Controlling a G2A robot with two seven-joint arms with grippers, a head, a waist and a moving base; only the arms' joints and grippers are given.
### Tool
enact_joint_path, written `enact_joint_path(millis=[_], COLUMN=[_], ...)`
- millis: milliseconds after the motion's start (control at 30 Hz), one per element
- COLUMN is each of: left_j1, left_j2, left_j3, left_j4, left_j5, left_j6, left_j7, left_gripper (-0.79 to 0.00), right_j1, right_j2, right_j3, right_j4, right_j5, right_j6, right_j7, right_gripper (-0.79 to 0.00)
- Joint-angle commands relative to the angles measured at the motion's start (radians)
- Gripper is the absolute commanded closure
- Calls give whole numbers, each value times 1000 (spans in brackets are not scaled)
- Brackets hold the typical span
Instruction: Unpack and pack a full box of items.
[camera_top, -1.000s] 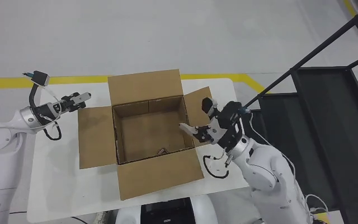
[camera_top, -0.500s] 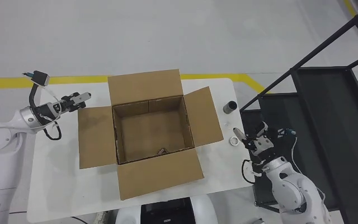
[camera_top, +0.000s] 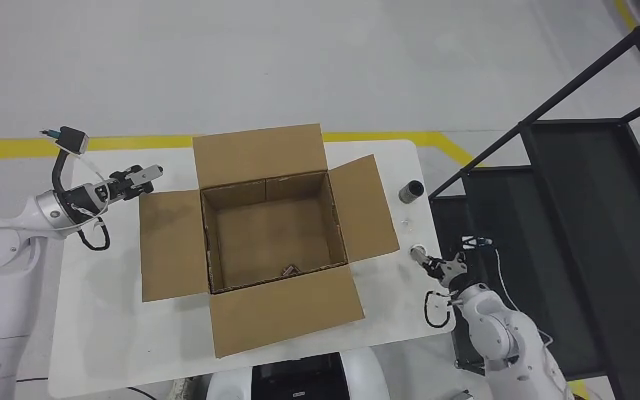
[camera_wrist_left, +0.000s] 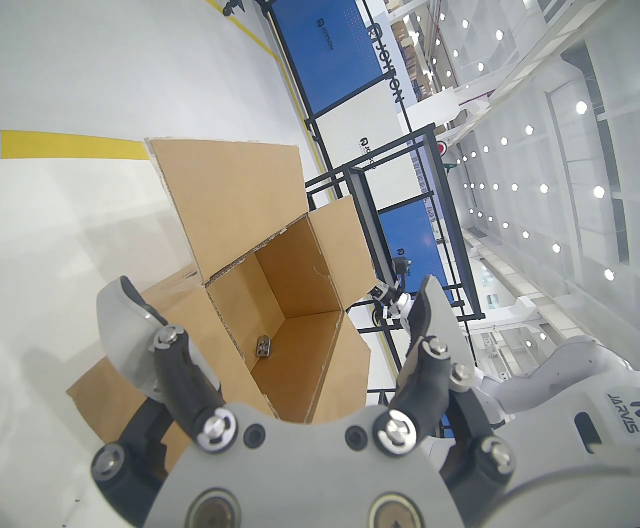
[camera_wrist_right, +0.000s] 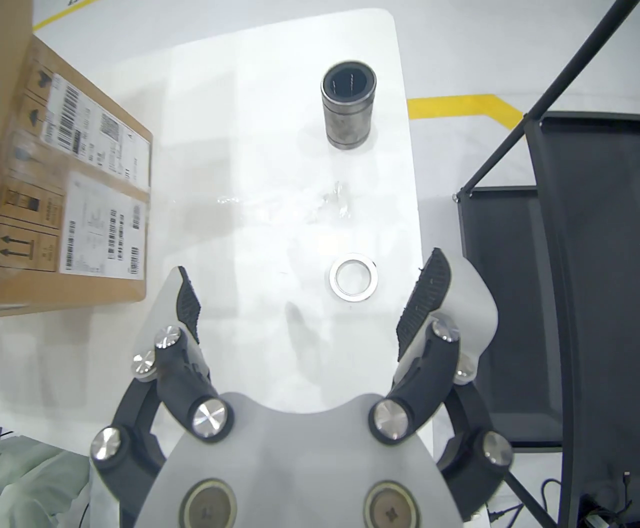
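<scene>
right hand gapes, ribbed black pads flanking a flat shiny metal ring.

We've got left arm out wide on left side, elbow bent, forearm aimed inward. Left gripper hangs with jaws parted wide, both fingers splayed, nothing between them. Over on our right: right arm tucked in close and low, wrist tipped downward. Right gripper points inward, jaws spread wide, ribbed pads facing each other, nothing gripped.
</scene>
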Motion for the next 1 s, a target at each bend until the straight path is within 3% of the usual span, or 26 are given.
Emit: enact_joint_path(millis=[0, 67, 133, 300, 667, 900, 967], left_j1=[0, 0, 0, 0, 0, 0, 0], left_j2=[0, 0, 0, 0, 0, 0, 0], left_j3=[0, 0, 0, 0, 0, 0, 0], left_j4=[0, 0, 0, 0, 0, 0, 0], left_j5=[0, 0, 0, 0, 0, 0, 0], left_j6=[0, 0, 0, 0, 0, 0, 0], left_j7=[0, 0, 0, 0, 0, 0, 0], left_gripper=[-785, -785, -785, -785, -785, -785, -785], right_j1=[32, 60, 84, 119, 177, 205, 212], right_j2=[0, -1, 0, 1, 0, -1, -1], right_j3=[-7, -13, -19, -27, -58, -82, -87], right_j4=[52, 97, 135, 195, 281, 315, 323], right_j5=[5, 26, 23, 44, 9, 2, 3], right_j6=[8, 12, 18, 19, 89, 110, 112], right_j7=[6, 7, 13, 17, 26, 38, 43], right_gripper=[-785, -760, -585, -391, -265, -256, -203])
